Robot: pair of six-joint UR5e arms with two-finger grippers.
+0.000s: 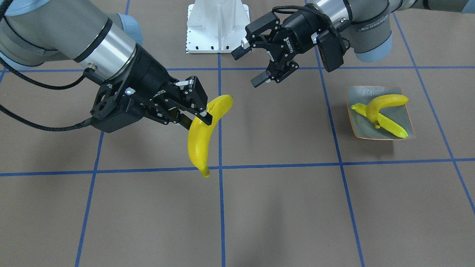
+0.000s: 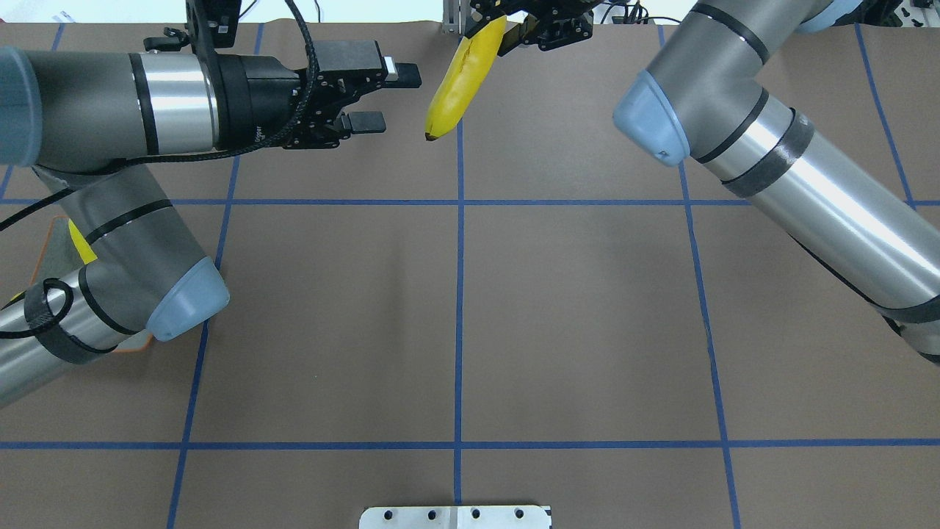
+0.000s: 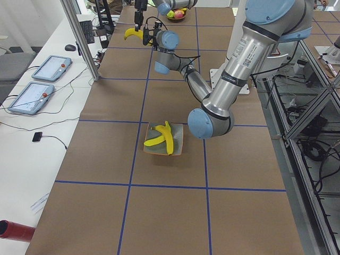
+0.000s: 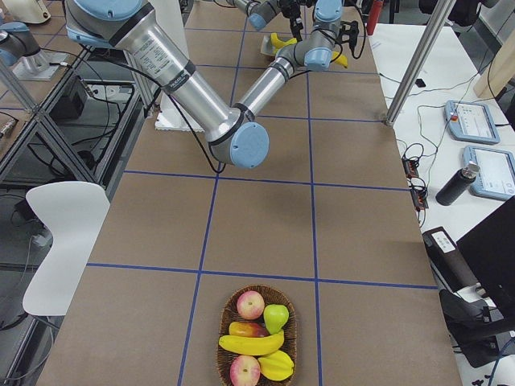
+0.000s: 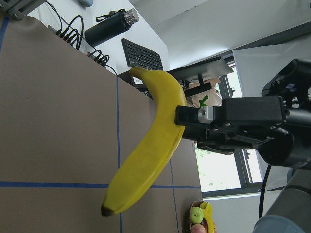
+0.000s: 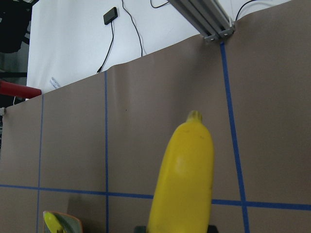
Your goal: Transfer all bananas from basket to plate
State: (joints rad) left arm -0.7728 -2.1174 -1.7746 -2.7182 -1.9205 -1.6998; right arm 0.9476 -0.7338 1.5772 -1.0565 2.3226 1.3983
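Observation:
My right gripper (image 1: 198,116) is shut on a yellow banana (image 1: 202,137) and holds it in the air above the table's middle, far from my base. It also shows in the overhead view (image 2: 466,81) and both wrist views (image 5: 150,160) (image 6: 187,174). My left gripper (image 1: 249,66) is open and empty, a short way from the held banana, its jaws facing it. The grey-green plate (image 1: 360,96) with the orange rim holds two bananas (image 1: 387,102), crossed. The basket (image 4: 291,322) at the table's right end holds one banana (image 4: 251,344) among other fruit.
The basket also holds apples (image 4: 250,304) and a green pear (image 4: 275,317). The white robot base plate (image 1: 217,26) sits between the arms. In the overhead view my left arm covers most of the plate (image 2: 51,250). Tablets and cables lie past the table's far edge.

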